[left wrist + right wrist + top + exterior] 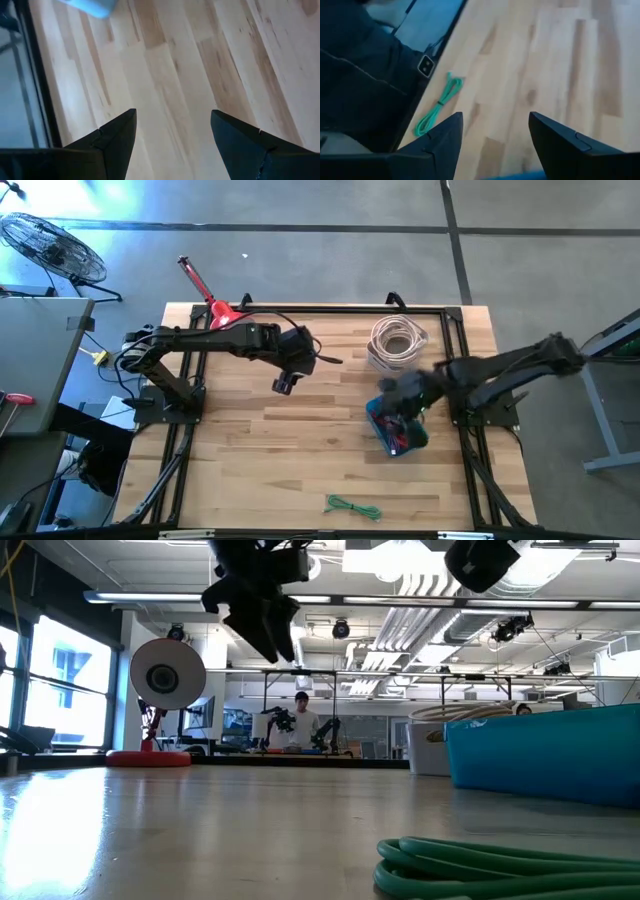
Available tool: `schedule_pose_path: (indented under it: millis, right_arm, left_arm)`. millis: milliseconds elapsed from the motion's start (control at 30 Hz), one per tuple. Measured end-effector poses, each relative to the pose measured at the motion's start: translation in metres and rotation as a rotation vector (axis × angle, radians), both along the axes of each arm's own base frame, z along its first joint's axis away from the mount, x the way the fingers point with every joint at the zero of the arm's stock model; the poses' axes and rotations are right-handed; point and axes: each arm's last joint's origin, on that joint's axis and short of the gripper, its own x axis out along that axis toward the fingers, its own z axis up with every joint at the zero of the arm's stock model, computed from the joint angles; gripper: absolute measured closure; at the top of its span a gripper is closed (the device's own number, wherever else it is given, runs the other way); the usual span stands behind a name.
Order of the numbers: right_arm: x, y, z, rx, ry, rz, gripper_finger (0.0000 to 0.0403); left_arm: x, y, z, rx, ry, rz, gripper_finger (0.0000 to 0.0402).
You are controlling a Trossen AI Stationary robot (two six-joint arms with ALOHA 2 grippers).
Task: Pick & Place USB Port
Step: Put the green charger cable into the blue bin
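Green coiled cable [510, 865] lies closest to the low camera, flat on the light wooden slatted table [260, 460]; from above it sits near the table's front edge, well apart from both arms, and it also shows in the right wrist view [437, 106] next to the black frame rail. Behind it, on the right side, stands a blue rectangular plastic bin [395, 430] with small mixed items inside (red and green bits, too small to tell whether any is the USB port, so the task's thing cannot be located for sure). Just beyond the bin lies a white coiled cable [397, 340] near the back right corner.

Right gripper [405, 395] hovers above the bin, fingers [565, 145] spread apart with nothing between them, only bare wood and the green cable seen past them. Left gripper [285, 383] hangs over the table's middle-left area, raised off the surface, fingers [112, 142] released wide, empty, bare planks below.

Red desk lamp sits at the back edge of the table. Off the table on the floor at far left stands a round wire-cage fan [45, 245]. Low view shows a person [301, 720] far back in the room behind another bench.
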Motion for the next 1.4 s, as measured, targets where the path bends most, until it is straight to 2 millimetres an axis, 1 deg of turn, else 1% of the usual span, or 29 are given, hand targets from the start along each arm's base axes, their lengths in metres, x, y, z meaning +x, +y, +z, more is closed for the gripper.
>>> schedule_pose_path:
  millis: [67, 200, 367, 433, 533, 633, 700, 933, 1067, 1133, 1267, 1400]
  right_arm:
    - [0.009, 0.014, -0.007, -0.021, -0.009, 0.024, 0.0183]
    - [0.025, 0.039, -0.029, -0.059, 0.033, 0.015, 0.0183]
    - [0.043, 0.071, -0.068, -0.080, 0.142, -0.038, 0.0183]
    - [0.048, 0.085, -0.082, -0.049, 0.171, -0.037, 0.0183]
    - [0.055, 0.107, -0.094, 0.044, 0.162, -0.014, 0.0183]
    - [0.057, 0.125, -0.100, 0.108, 0.131, -0.001, 0.0183]
    - [0.056, 0.133, -0.102, 0.106, 0.105, -0.018, 0.0183]
    - [0.055, 0.153, -0.103, 0.094, -0.020, -0.071, 0.0183]
    - [0.058, 0.163, -0.107, 0.111, -0.053, -0.090, 0.0183]
    - [0.062, 0.169, -0.108, 0.104, -0.056, -0.094, 0.0183]
    - [0.075, 0.180, -0.104, 0.084, -0.067, -0.082, 0.0183]
    - [0.084, 0.187, -0.100, 0.041, 0.037, -0.101, 0.0183]
  left_arm:
    - [-0.003, 0.000, -0.002, -0.015, 0.029, 0.015, 0.0153]
    - [-0.005, -0.001, -0.003, -0.042, 0.052, 0.035, 0.0153]
    - [-0.003, -0.001, -0.002, -0.042, 0.032, 0.037, 0.0153]
    - [-0.002, -0.001, -0.001, -0.039, 0.011, 0.037, 0.0153]
    - [-0.001, -0.001, -0.001, -0.053, -0.003, 0.027, 0.0153]
    - [0.000, -0.002, 0.000, -0.081, -0.008, 0.009, 0.0153]
    - [0.000, -0.003, -0.001, -0.100, -0.010, -0.003, 0.0153]
    - [-0.001, -0.004, -0.001, -0.146, -0.008, -0.034, 0.0153]
    - [-0.005, -0.007, -0.004, -0.176, 0.048, -0.047, 0.0153]
    - [-0.007, -0.012, -0.005, -0.180, 0.077, -0.059, 0.0153]
    - [-0.005, -0.031, -0.005, -0.175, 0.080, -0.119, 0.0153]
    - [-0.004, -0.052, 0.000, -0.169, 0.050, -0.187, 0.0153]
